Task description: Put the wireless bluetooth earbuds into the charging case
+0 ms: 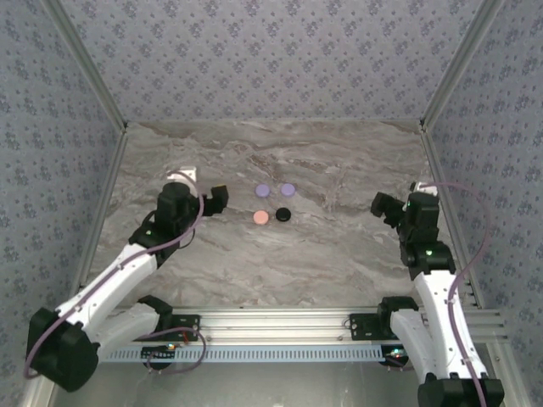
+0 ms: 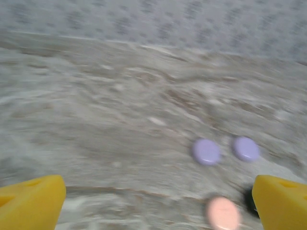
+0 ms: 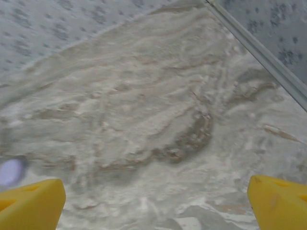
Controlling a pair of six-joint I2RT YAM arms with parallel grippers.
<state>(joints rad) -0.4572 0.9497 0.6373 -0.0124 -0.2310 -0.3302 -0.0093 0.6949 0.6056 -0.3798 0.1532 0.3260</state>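
Four coin-like round cases lie closed mid-table: two purple cases [image 1: 261, 191] [image 1: 288, 189], a pale pink case [image 1: 261, 218] and a black case [image 1: 282, 214]. No earbuds can be made out; they are hidden or too small to see. My left gripper [image 1: 216, 199] hovers left of the cases, open, with nothing between its yellow fingers [image 2: 33, 201]. The blurred left wrist view shows the purple cases [image 2: 206, 151] [image 2: 246, 148], the pink case [image 2: 222, 212] and the black case [image 2: 249, 201] ahead to the right. My right gripper [image 1: 383, 208] is open and holds nothing, well to their right.
The marble table [image 1: 339, 254] is boxed in by patterned walls on three sides, with a metal rail [image 1: 280, 322] at the near edge. In the right wrist view a wall edge [image 3: 259, 48] runs close on the right, and a purple case [image 3: 10, 171] blurs at far left.
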